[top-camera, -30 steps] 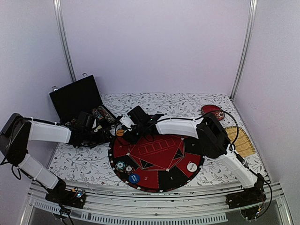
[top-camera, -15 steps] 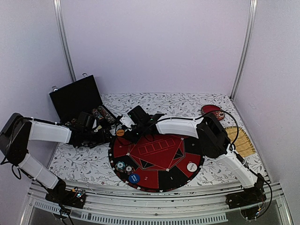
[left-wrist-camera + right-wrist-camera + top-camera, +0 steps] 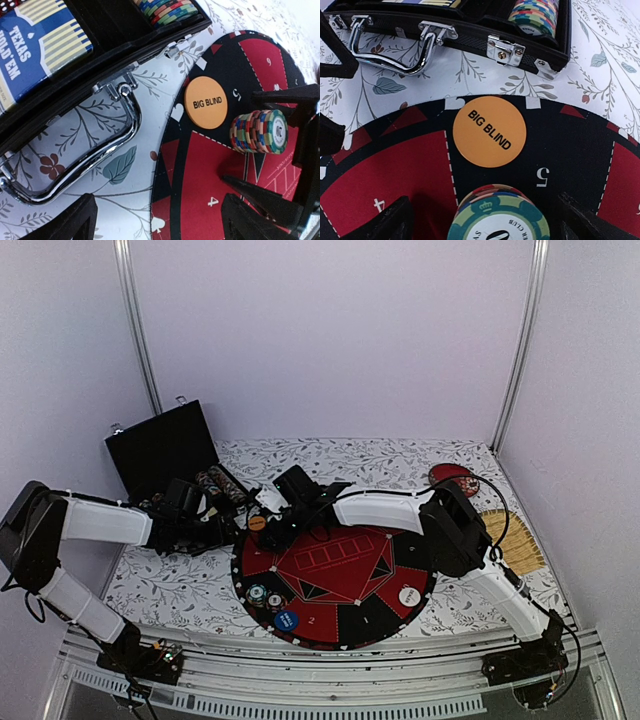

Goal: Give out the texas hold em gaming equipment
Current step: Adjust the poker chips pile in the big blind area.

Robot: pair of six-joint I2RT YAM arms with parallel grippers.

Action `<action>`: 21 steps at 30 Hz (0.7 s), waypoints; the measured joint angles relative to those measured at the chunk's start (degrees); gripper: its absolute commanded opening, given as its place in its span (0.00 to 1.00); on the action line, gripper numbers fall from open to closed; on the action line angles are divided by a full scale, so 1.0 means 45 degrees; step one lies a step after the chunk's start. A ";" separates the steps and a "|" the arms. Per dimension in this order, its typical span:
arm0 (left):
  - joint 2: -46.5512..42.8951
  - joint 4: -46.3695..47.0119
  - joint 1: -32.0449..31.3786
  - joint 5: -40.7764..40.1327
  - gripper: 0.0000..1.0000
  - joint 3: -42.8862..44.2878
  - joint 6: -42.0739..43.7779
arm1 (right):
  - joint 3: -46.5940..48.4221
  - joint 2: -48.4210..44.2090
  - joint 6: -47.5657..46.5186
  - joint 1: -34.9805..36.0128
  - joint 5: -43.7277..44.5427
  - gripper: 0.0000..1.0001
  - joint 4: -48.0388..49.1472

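The left gripper (image 3: 160, 217) hangs open and empty beside the case (image 3: 465, 36); the orange Big Blind button (image 3: 489, 131) lies on seat five of the round mat (image 3: 350, 590); just beside it the chip stack (image 3: 498, 217) stands free, the right gripper (image 3: 486, 225) having just spread its fingers wide (delivery made, I judge); case wall and left fingers crowd ahead, so clear room lies back over the mat's centre.

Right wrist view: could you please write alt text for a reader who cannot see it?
A stack of striped poker chips stands on a round red-and-black mat, inside the open right pincer. Beyond it lies an orange BIG BLIND disc, and farther back an open black case with a chrome handle.
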 measured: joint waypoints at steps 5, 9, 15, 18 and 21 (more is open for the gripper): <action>-0.0005 -0.0102 0.0000 0.0092 0.89 0.0083 0.0209 | -0.0058 -0.0194 -0.0194 0.0000 -0.0262 0.99 -0.0068; -0.0136 -0.0321 0.0015 0.0136 0.89 0.0325 0.0442 | -0.0165 -0.0903 -0.0389 -0.0005 -0.0272 0.99 -0.0311; -0.0588 -0.0491 0.0058 0.0165 0.88 0.0704 0.0782 | -0.0248 -0.2948 -0.0801 -0.0015 -0.0335 0.99 -0.0452; -0.0641 -0.0583 0.0058 0.0447 0.87 0.0821 0.1030 | -0.0845 -0.4478 -0.0903 -0.0053 -0.0466 0.99 -0.0389; -0.0641 -0.0748 -0.0146 0.0797 0.92 0.1049 0.1661 | -0.2312 -0.6392 -0.0831 -0.0272 -0.0670 0.99 -0.0097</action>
